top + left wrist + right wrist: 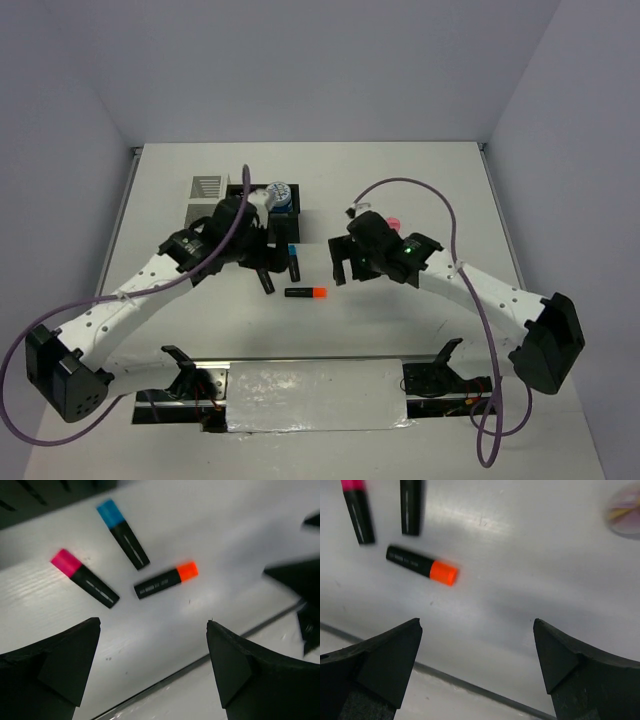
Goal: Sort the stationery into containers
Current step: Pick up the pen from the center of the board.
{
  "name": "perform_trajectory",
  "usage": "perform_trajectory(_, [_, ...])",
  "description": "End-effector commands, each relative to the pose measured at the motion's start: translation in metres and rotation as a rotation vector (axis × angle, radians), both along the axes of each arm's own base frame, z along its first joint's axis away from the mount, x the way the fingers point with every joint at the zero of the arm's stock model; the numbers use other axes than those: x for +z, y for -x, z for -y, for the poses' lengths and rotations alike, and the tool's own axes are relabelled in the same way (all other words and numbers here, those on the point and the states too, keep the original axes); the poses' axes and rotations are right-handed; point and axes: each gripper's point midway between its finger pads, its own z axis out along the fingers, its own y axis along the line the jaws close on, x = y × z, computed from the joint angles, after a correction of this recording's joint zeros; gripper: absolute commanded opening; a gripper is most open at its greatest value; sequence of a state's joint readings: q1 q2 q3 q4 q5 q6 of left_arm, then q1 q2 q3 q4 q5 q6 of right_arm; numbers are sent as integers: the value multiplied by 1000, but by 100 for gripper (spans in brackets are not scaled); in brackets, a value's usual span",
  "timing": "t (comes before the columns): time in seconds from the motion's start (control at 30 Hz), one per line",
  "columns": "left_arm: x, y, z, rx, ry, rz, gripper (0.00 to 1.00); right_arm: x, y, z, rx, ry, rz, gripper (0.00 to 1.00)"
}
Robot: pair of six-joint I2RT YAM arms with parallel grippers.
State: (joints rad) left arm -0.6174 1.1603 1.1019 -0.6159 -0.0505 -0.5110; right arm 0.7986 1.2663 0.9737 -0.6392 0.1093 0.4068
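Note:
Three short black highlighters lie on the white table: pink-capped (pixel 85 578), blue-capped (pixel 123 534) and orange-capped (pixel 166 580). From above I see the blue one (pixel 293 260) and the orange one (pixel 307 293); the left arm covers the pink one's cap. My left gripper (pixel 152 625) hangs open above the table with nothing between its fingers. My right gripper (pixel 477 625) is open and empty too, right of the orange highlighter (pixel 422 566). The black container (pixel 300 215) holds a blue-white roll (pixel 280 195). The white container (pixel 205 188) stands to its left. A round pink thing (pixel 393 222) peeks out behind the right arm.
The two grippers (pixel 262 268) (pixel 345 268) hover close together on either side of the highlighters. A blurred round thing (pixel 625 512) lies at the upper right of the right wrist view. The table's near edge (pixel 320 358) carries a taped strip.

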Motion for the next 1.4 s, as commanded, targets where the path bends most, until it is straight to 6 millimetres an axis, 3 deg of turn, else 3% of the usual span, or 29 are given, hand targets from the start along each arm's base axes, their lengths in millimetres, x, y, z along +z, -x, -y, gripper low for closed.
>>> perform_trajectory(0.0, [-8, 20, 35, -325, 33, 52, 99, 58, -24, 27, -349, -124, 110, 100])
perform_trajectory(0.13, [-46, 37, 47, -503, -58, 31, 99, 90, -17, 32, -339, -205, 159, 100])
perform_trajectory(0.27, [-67, 37, 56, -590, -97, 17, 99, 107, -8, 25, -234, -251, 183, 100])
perform_trajectory(0.5, [-98, 22, 71, -664, -161, -18, 99, 103, 13, 35, -229, -318, 175, 100])
perform_trajectory(0.63, [-132, 21, 80, -701, -180, -99, 94, 103, 20, 45, -252, -325, 180, 100])
perform_trajectory(0.83, [-150, 22, 97, -733, -234, -124, 91, 108, 26, 60, -272, -311, 208, 100])
perform_trajectory(1.07, [-168, 20, 86, -740, -314, -109, 91, 112, 30, 67, -281, -316, 221, 100])
perform_trajectory(1.37, [-180, 12, 89, -724, -360, -110, 88, 122, 28, 69, -266, -304, 249, 100])
